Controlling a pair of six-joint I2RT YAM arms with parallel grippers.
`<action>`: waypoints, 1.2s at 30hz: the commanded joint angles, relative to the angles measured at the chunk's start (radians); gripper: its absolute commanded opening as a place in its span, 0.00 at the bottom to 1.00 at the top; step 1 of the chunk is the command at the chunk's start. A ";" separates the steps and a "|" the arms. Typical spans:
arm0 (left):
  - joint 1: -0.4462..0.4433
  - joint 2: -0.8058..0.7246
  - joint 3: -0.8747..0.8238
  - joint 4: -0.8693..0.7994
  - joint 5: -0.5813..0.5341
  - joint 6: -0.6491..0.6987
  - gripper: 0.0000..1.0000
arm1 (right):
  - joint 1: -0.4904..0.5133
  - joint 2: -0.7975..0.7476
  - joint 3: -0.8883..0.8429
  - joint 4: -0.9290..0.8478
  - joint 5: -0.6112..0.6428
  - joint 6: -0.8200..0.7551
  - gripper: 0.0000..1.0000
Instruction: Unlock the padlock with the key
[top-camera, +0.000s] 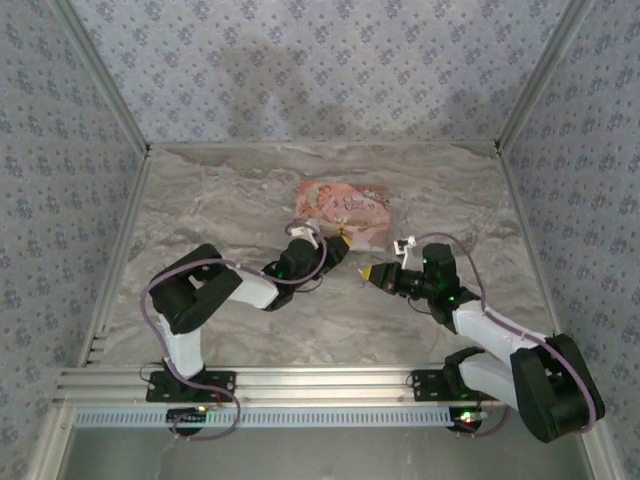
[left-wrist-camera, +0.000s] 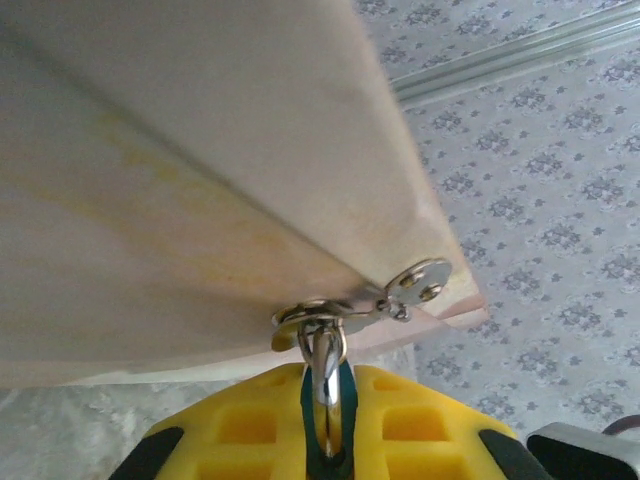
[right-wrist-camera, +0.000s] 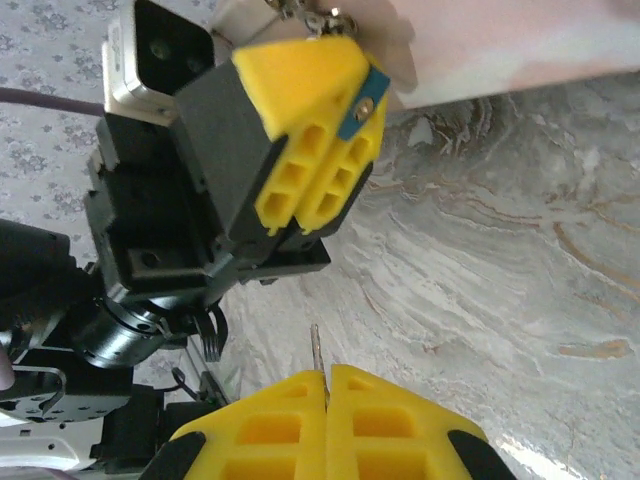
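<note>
The small blue padlock (right-wrist-camera: 358, 104) hangs by its silver loop from the metal clasp (left-wrist-camera: 400, 295) at the pink book's (left-wrist-camera: 200, 180) corner, pinched in my left claw (left-wrist-camera: 325, 440). The key (right-wrist-camera: 315, 350), a thin silver blade, pokes out of my right claw (right-wrist-camera: 326, 385) near that corner, not touching the padlock.

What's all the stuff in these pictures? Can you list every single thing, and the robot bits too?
box: one, pink with pictures, at the back middle of the table.
clasp: one, silver, on the edge of the box.
padlock: one, blue with a silver loop, hooked through the clasp.
key: one, silver, poking out towards the padlock.
table: one, grey-brown marble pattern.
walls: blue-grey with little flowers, around the table.
rail: silver, along the near edge.
arms: two, black and white, bolted to the rail.
left fingers: yellow, shut on the padlock.
right fingers: yellow, shut on the key.
</note>
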 joint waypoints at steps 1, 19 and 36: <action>-0.001 -0.003 0.054 0.119 0.083 -0.055 0.00 | 0.005 0.009 0.000 0.094 0.043 0.012 0.00; 0.000 -0.023 0.062 0.127 0.117 -0.113 0.00 | -0.035 0.028 0.012 0.185 0.117 0.045 0.00; -0.006 0.001 0.077 0.161 0.127 -0.137 0.00 | -0.033 0.149 0.039 0.305 0.110 0.089 0.00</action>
